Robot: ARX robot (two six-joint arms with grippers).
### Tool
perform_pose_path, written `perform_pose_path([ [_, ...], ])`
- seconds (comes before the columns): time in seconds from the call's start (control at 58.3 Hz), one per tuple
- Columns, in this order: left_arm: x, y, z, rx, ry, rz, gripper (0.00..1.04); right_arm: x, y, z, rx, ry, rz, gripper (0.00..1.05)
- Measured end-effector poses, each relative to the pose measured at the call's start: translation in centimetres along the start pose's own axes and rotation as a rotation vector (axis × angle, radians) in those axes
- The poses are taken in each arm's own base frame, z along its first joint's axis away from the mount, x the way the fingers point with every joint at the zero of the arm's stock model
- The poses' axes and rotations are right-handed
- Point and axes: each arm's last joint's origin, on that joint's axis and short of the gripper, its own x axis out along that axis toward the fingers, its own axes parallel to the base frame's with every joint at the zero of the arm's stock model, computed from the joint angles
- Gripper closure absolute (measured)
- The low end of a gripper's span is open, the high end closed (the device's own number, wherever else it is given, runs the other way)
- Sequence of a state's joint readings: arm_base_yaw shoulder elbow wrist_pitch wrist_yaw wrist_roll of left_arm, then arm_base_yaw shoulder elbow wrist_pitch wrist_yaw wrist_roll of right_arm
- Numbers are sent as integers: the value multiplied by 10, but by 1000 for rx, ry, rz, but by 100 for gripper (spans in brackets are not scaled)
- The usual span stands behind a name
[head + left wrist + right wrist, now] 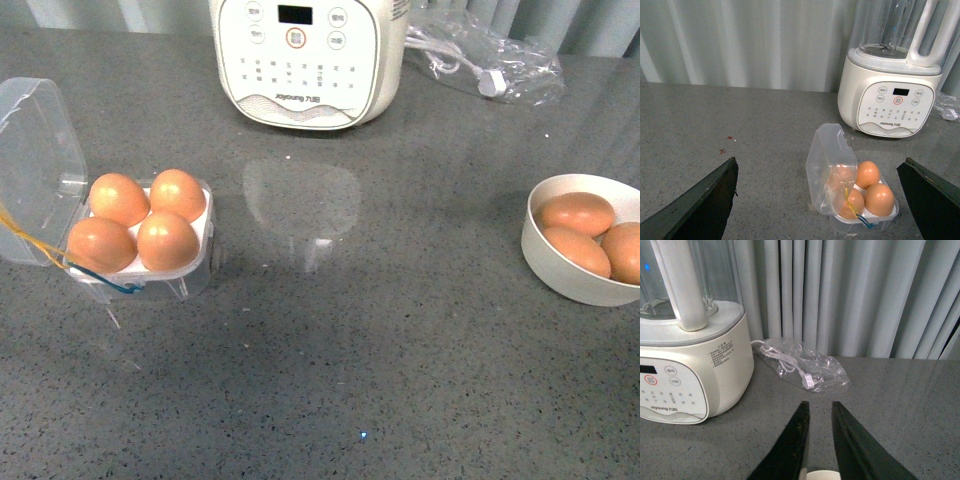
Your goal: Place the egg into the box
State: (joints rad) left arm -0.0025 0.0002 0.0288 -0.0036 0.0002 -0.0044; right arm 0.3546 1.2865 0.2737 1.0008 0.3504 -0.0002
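Note:
The clear box (190,272) sits at the left of the grey counter with its lid (38,160) hinged open; its cells hold several brown eggs (167,240). It also shows in the left wrist view (890,215), lid up. Three more brown eggs (574,213) lie in a white bowl (553,268) at the right. Neither arm shows in the front view. My left gripper (821,170) is open and empty, its fingers (705,200) wide apart with the box between and beyond them. My right gripper (820,405) is slightly open and empty, above the counter.
A white blender (308,60) stands at the back centre; it also shows in the left wrist view (890,100) and the right wrist view (685,365). A clear bag with a white cable (490,60) lies at the back right. Curtains hang behind the counter.

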Motion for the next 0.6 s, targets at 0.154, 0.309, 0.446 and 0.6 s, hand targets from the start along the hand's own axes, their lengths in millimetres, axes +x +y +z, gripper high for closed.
perform_pose_path([
  [0.154,0,0,0,0,0,2,7,-19,-19,-5,-4,6,14,102],
  [0.309,0,0,0,0,0,0,7,-34,-34,-9,-3,7,-3,102],
  [0.446,0,0,0,0,0,1,7,-45,-42,-19,-3,9,7,102],
  [0.6,0,0,0,0,0,0,7,-58,-51,-19,-1,5,-1,102],
])
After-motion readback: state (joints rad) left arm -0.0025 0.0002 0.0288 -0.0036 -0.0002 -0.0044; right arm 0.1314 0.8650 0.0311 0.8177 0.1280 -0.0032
